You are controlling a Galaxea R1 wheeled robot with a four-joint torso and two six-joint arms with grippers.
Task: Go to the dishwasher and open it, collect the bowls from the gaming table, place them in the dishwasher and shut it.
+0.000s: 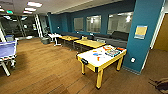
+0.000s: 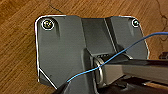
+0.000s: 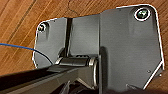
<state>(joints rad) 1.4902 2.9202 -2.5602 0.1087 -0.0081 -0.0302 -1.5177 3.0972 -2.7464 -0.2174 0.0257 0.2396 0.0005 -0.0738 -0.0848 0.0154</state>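
The gaming table [image 1: 88,59], a long white top on yellow legs, stands right of centre in the head view, one short end towards me. On it lies a small blue bowl [image 1: 95,54], with a small orange piece [image 1: 98,59] just in front of it. Further along the top sits a cluster of orange and mixed-colour items [image 1: 111,51], too blurred to tell apart. The dishwasher is out of view. Both wrist views look down at wooden floor [image 2: 17,45] past the robot's own dark plate.
Two yellow wood-topped tables [image 1: 90,43] [image 1: 68,38] stand behind the gaming table. A blue table-tennis table [image 1: 7,48] is at the left edge. A teal pillar [image 1: 143,35] rises just right of the gaming table. A dark bag [image 1: 160,85] lies on the floor at the lower right.
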